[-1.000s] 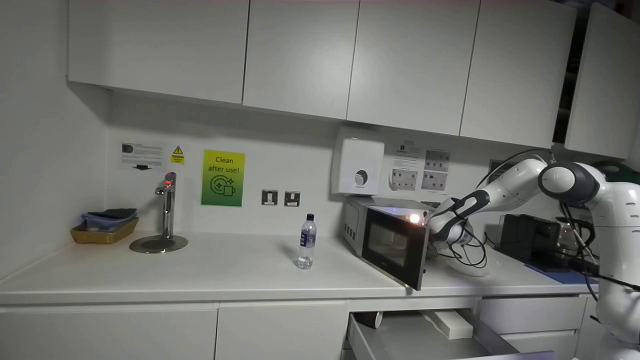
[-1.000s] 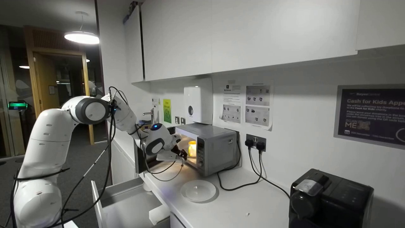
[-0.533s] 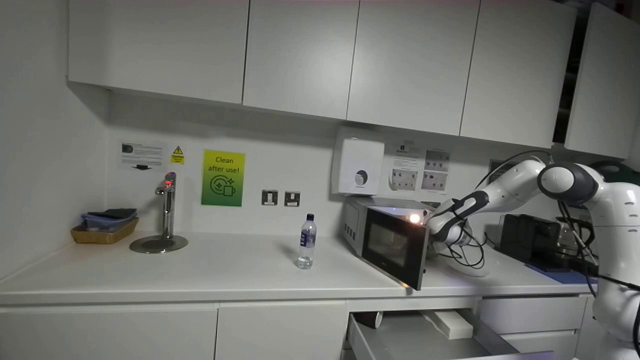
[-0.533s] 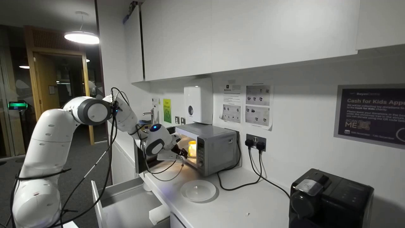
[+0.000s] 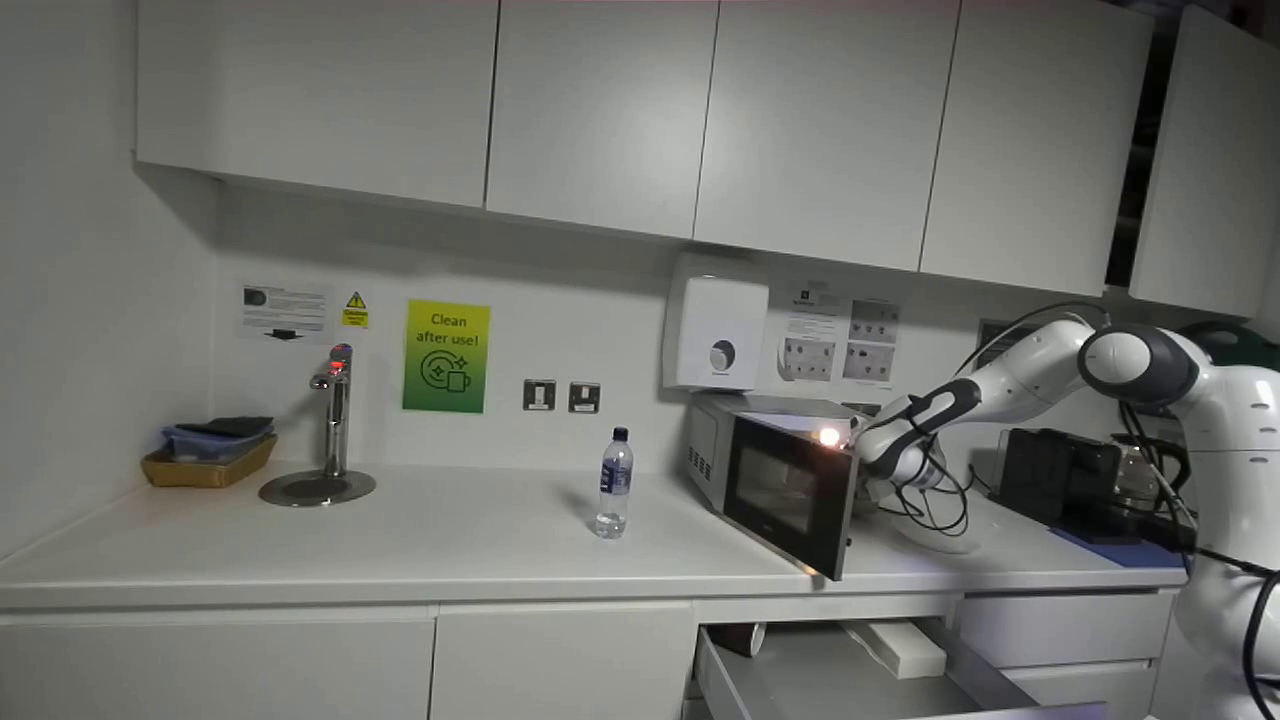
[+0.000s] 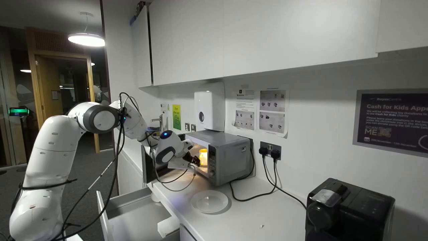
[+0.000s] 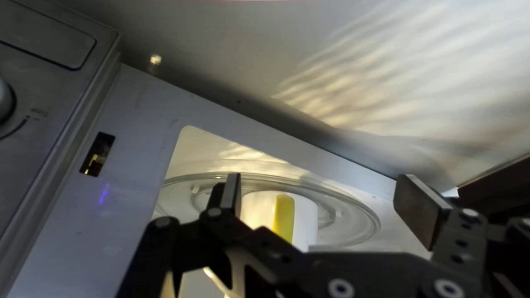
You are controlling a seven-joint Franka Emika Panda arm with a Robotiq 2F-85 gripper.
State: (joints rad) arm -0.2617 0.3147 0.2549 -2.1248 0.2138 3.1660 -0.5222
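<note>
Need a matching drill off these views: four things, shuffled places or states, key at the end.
1. Mug
2. Drawer
3. Bottle
4. Hand

A. upright, with a dark cap
B. jaws apart, gripping nothing
C. inside the microwave, on its glass turntable
D. pulled open below the counter

Pairs: 1-C, 2-D, 3-A, 4-B

There's the mug, white w/ a yellow handle, standing in the open, lit micro, on the glass turntable, in from its edge! Handle faces out thru the opening; in an exterior view the mug's body glows warm yellow. Contents hidden, can't tell full or empty.
</note>
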